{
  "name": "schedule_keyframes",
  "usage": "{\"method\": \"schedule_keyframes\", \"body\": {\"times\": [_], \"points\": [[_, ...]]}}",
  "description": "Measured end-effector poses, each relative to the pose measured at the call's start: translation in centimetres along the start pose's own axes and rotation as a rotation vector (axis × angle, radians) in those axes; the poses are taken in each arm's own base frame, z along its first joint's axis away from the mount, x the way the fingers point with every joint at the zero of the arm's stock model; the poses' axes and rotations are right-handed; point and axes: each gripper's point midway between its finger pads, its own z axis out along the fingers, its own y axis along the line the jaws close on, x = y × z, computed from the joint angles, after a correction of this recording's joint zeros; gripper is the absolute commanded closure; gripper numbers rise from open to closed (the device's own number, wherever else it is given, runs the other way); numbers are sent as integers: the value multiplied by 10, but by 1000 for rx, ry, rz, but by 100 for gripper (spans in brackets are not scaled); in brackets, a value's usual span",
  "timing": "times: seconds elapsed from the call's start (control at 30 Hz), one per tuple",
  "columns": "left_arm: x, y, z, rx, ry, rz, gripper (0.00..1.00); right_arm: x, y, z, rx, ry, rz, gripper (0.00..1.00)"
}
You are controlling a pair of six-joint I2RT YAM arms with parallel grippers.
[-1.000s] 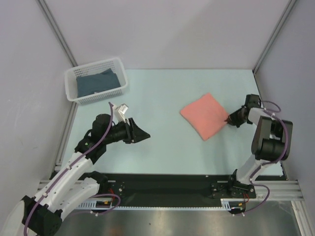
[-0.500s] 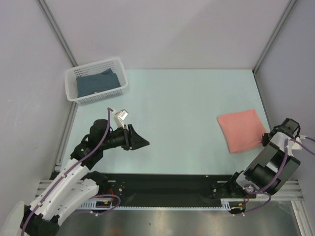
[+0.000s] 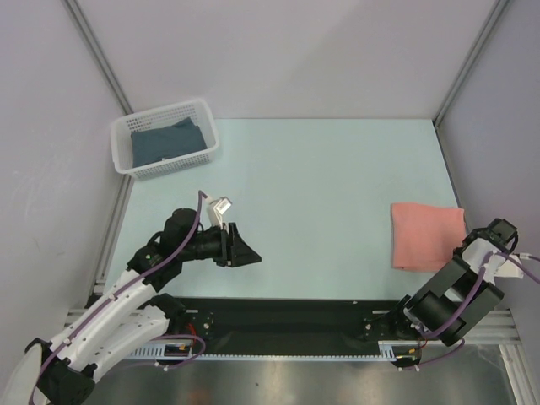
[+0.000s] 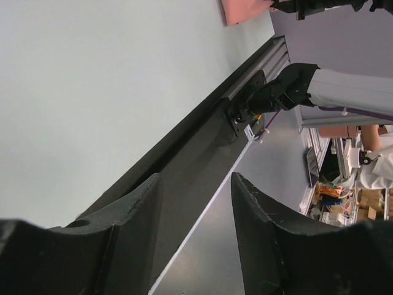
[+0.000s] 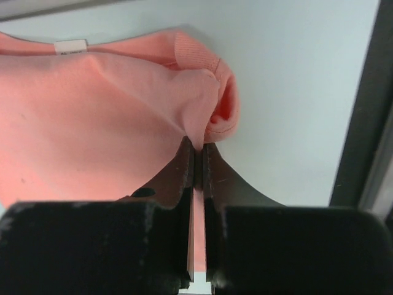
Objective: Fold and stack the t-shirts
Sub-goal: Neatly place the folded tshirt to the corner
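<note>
A folded pink t-shirt [image 3: 426, 234] lies at the table's right edge, near the front. My right gripper [image 3: 466, 246] is shut on its near right corner; in the right wrist view the fingers [image 5: 198, 149] pinch a fold of the pink t-shirt [image 5: 92, 110]. A dark blue t-shirt [image 3: 165, 140] lies folded in the white basket [image 3: 123, 153] at the back left. My left gripper [image 3: 250, 253] is open and empty, well above the table's front left part; its jaws [image 4: 195, 184] stand apart, and the pink shirt [image 4: 245, 9] shows far off.
The black rail [image 3: 287, 321] with both arm bases runs along the table's front edge. Grey enclosure walls and metal posts [image 3: 468, 63] bound the table on three sides.
My right gripper has dragged the pink t-shirt from the middle right of the table to the right front edge. My left arm has shifted slightly toward the front.
</note>
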Motion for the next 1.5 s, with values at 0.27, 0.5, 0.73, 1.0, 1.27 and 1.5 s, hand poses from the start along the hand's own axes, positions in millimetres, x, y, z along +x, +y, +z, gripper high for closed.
{"method": "schedule_keyframes", "body": {"times": [0.27,0.5,0.73,1.0,1.27,1.5], "points": [[1,-2,0,8,3,8,45,-32,0,9,80,-30,-223,100],[-3,-6,2,26,-10,21,45,-31,-10,10,91,-9,-354,100],[-3,-6,3,31,-7,22,45,-31,-20,8,115,14,-378,100],[-4,-9,1,40,-17,30,44,-32,-22,-2,152,5,-396,100],[-3,-10,-1,50,-24,33,44,-41,-26,-16,211,3,-399,100],[-3,-14,-5,65,-34,41,44,-49,-29,-24,256,-12,-411,78]]}}
